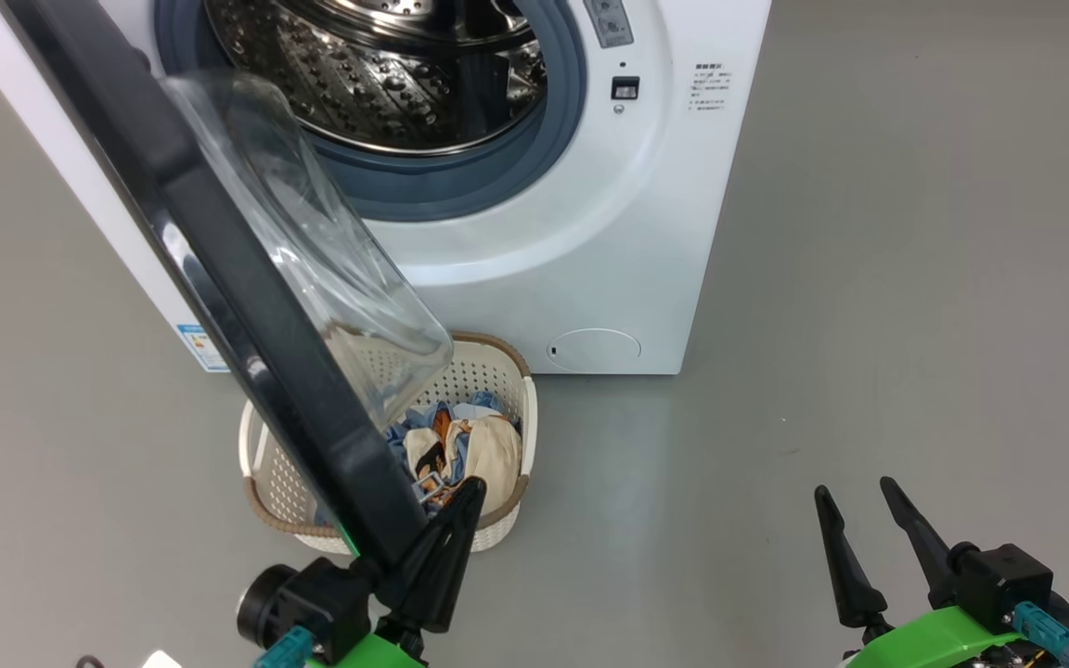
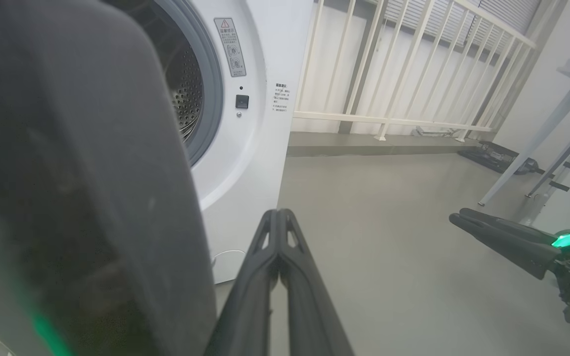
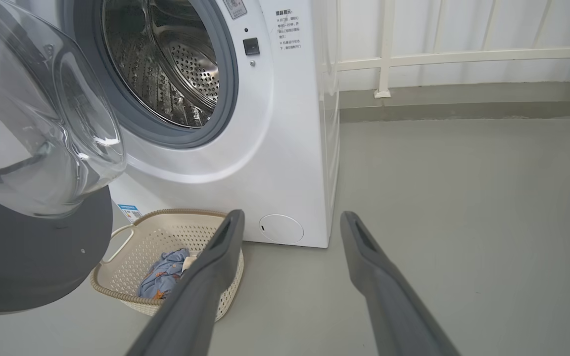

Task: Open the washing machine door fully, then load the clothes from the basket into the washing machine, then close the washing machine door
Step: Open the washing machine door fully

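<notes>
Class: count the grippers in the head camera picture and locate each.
2. The left gripper, shut, beside the washing machine door; the right gripper, open, over the floor.

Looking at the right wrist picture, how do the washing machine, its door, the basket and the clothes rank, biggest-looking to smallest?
1. washing machine
2. washing machine door, though it sits nearest the camera, which inflates it
3. basket
4. clothes

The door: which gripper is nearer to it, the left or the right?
Left. The shut left gripper is close beside the door's lower edge. The open right gripper is well apart from it, off to the right beyond the basket.
</notes>
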Tool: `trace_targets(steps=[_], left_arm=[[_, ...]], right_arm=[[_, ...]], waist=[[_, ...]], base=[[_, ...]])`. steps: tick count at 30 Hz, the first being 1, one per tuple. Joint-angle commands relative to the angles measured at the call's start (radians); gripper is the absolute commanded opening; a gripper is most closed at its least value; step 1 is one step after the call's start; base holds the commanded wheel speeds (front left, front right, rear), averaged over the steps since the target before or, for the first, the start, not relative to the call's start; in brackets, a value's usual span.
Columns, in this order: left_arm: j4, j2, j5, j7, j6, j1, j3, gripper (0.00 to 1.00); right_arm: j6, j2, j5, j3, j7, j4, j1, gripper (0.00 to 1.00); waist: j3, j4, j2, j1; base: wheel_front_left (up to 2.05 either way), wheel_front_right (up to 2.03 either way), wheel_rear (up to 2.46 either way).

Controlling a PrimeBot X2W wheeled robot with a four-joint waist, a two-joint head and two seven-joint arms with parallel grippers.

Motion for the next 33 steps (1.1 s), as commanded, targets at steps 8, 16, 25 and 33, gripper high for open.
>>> trace_targets(steps=[8,16,25,33], left_arm=[[-0.009,0.006,0.001,-0.006,0.028,0.000,0.058,0.00],[-0.005,0.006,0.018,-0.006,0.054,0.019,0.065,0.00],[-0.024,0.005,0.021,-0.006,0.076,0.047,0.078,0.00],[-0.047,0.005,0.017,-0.006,0.103,0.059,0.105,0.00]], right_arm=[[0.003,0.001,0.012,0.031,-0.012,-0.011,-0.026,1.00],[0.003,-0.003,0.020,0.036,-0.012,-0.008,-0.019,1.00],[0.003,-0.004,0.028,0.039,-0.012,-0.007,-0.013,1.00],[0.003,-0.004,0.034,0.043,-0.012,-0.006,-0.017,1.00]], waist=[[-0.011,0.017,0.0000,0.0000],[-0.021,0.034,0.0000,0.0000],[-0.022,0.061,0.0000,0.0000],[-0.010,0.091,0.0000,0.0000]], base=[[0.00,0.00,0.00],[0.00,0.00,0.00],[0.00,0.00,0.00],[0.00,0.00,0.00]])
